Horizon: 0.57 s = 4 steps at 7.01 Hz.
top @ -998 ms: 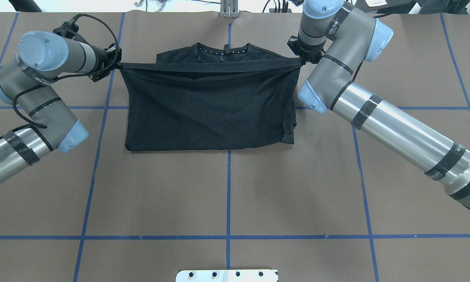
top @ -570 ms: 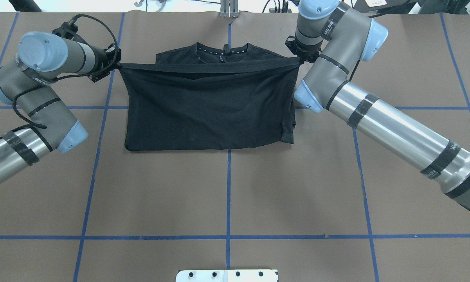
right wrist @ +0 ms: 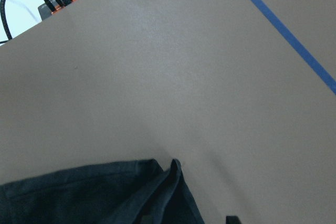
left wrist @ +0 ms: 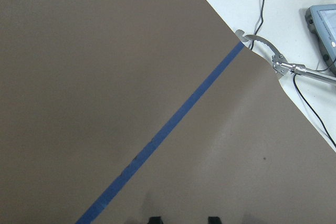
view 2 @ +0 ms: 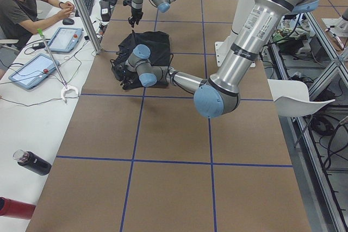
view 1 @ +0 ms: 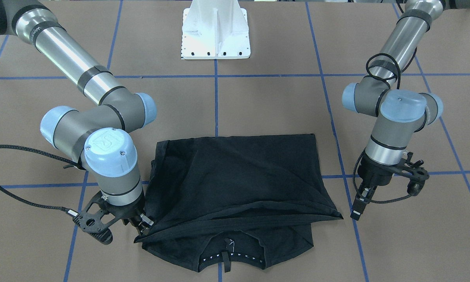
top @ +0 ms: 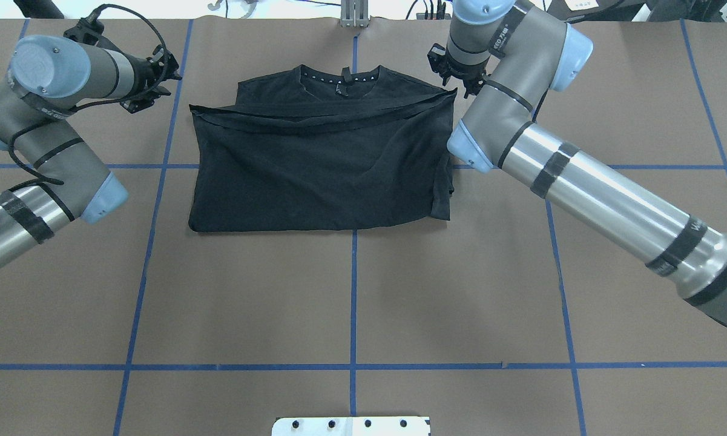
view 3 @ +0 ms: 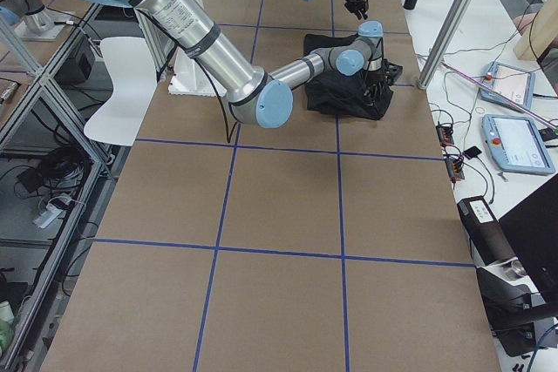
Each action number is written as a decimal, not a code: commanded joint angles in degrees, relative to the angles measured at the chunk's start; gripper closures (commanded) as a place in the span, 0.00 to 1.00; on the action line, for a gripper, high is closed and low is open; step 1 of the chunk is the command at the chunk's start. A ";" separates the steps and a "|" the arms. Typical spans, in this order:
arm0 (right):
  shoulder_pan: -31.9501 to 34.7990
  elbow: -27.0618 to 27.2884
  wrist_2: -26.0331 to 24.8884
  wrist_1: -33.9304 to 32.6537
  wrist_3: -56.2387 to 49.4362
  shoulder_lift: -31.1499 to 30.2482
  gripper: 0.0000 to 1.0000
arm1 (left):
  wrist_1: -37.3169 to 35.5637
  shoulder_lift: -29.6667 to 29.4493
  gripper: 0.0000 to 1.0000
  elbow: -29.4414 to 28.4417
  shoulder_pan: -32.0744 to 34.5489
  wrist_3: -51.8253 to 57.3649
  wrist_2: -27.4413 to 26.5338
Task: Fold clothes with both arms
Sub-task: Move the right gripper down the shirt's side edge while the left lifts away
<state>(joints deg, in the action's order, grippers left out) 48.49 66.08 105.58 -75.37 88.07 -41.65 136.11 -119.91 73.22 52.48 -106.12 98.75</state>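
Black T-shirt [top: 321, 169] folded on brown table [top: 351, 290], collar [top: 342, 75] exposed; left gripper [view 1: 357, 211] spread, empty, well clear; right gripper [view 1: 143, 224] unclenched beside shirt's corner

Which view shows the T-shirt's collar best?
Exterior front-facing: the collar lies nearest that camera, its white dotted trim and loop clear. Overhead shows it smaller, at the far edge. Side views: too small to tell. Right wrist sees only a T-shirt edge; left wrist only table.
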 commanded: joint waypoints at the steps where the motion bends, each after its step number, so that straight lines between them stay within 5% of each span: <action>1: -4.61 18.13 0.07 0.22 5.76 -11.83 0.37 | 0.12 -1.11 0.55 0.34 0.35 -1.71 0.21; 4: -11.20 35.66 -1.59 0.13 13.58 -24.42 0.30 | 0.20 -0.24 0.55 1.56 0.35 -1.72 0.21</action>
<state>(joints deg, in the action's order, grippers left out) 40.23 95.50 105.13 -75.17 97.97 -61.94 136.25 -120.75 73.97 52.82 -107.84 98.98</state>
